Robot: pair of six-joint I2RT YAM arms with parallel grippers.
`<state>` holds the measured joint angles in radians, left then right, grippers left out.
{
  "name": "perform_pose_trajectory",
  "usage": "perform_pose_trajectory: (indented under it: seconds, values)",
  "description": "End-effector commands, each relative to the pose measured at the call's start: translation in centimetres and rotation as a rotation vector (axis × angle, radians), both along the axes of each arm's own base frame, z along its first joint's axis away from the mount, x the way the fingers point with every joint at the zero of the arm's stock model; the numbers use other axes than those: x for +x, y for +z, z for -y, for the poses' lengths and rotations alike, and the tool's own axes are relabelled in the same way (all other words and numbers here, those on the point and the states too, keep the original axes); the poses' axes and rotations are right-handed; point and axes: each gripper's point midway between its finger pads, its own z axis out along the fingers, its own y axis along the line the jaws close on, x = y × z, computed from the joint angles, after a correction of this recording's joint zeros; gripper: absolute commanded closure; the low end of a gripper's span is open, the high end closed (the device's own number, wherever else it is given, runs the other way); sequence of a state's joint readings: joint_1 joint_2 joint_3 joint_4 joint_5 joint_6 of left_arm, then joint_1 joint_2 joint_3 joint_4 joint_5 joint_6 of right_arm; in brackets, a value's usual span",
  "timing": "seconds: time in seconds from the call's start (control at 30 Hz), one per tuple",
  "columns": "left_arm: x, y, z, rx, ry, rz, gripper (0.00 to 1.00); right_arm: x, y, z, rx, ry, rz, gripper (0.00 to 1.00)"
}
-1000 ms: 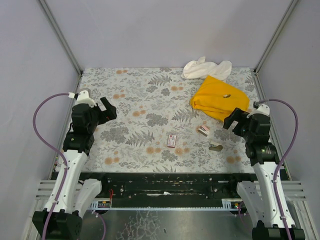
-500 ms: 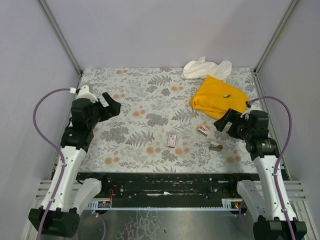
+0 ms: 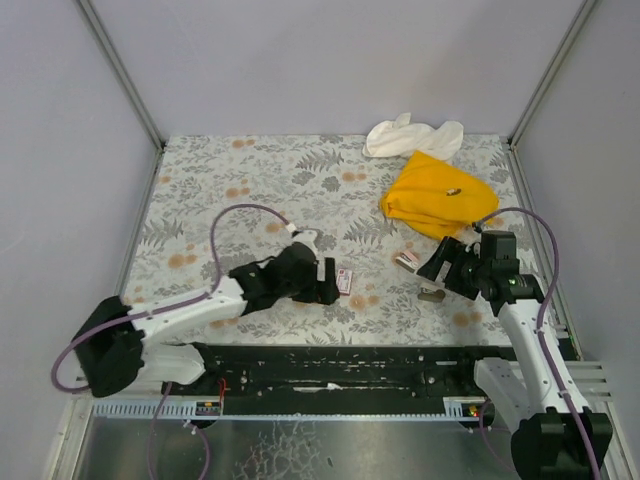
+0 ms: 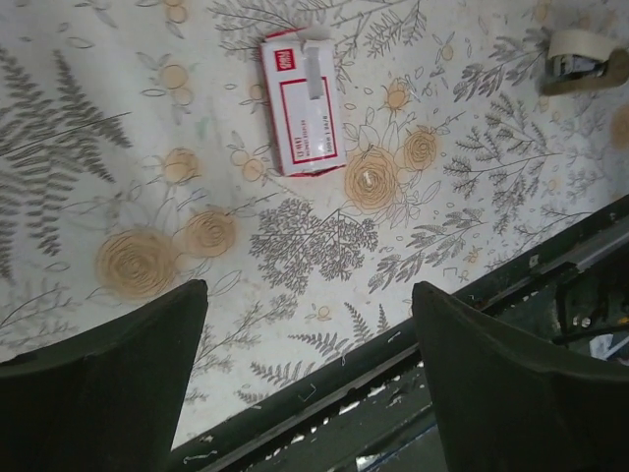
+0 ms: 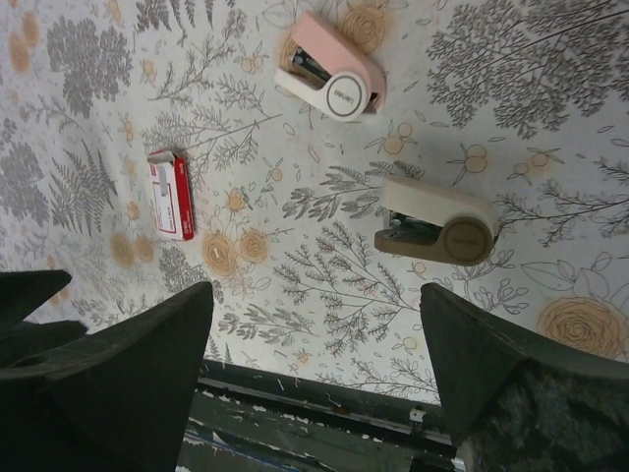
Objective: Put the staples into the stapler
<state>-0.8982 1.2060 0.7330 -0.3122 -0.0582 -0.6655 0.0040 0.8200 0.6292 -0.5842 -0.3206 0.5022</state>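
Both spread, empty: left hand (image 4: 310, 295) nr flat red-and-white cardboard staples box (image 4: 303, 103), right hand (image 5: 316, 305) over beige plastic stapler (image 5: 437, 221); thin box may skid.

Floral-print tabletop (image 3: 300, 190) (grey ferns, orange blooms) boxed in by plain pale-lilac walls (image 3: 330, 60), aluminium corner posts (image 3: 119, 70), even light.

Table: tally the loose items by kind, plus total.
Staplers: 2 (pink stapler, beige stapler)
Staple box: 1
Cloths: 2 (yellow cloth, white cloth)
Small brown thing on the yellow cloth, too small to identify: 1
Total: 6
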Motion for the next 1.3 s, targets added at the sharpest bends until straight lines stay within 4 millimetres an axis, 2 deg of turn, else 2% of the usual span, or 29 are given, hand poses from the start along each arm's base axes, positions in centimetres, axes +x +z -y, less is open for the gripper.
perform_pose_trajectory:
  seconds: [0.0,0.1,0.4,0.57,0.9,1.27]
  values:
    - [2.3,0.9,4.3,-0.039,0.024,0.063,0.21,0.5,0.4,-1.9,0.057,0.066,0.027,0.09]
    - [2.8,-0.3,5.2,-0.008,0.017,0.048,0.28,0.6,0.0,-2.6,0.048,0.091,0.022,0.10]
    - [3.6,-3.1,6.3,0.037,0.005,0.032,0.35,1.0,-1.0,-3.5,0.054,0.131,0.020,0.10]
    - [4.2,-4.8,6.5,0.096,-0.010,0.030,0.35,1.1,-0.9,-3.5,0.052,0.137,0.027,0.10]
    - [6.0,-6.6,7.3,0.178,-0.013,0.055,0.36,0.9,-1.3,-3.6,0.058,0.141,0.034,0.09]
    - [6.4,-8.5,7.0,0.326,-0.104,0.101,0.51,0.7,-1.6,-3.1,0.034,0.126,0.034,0.08]
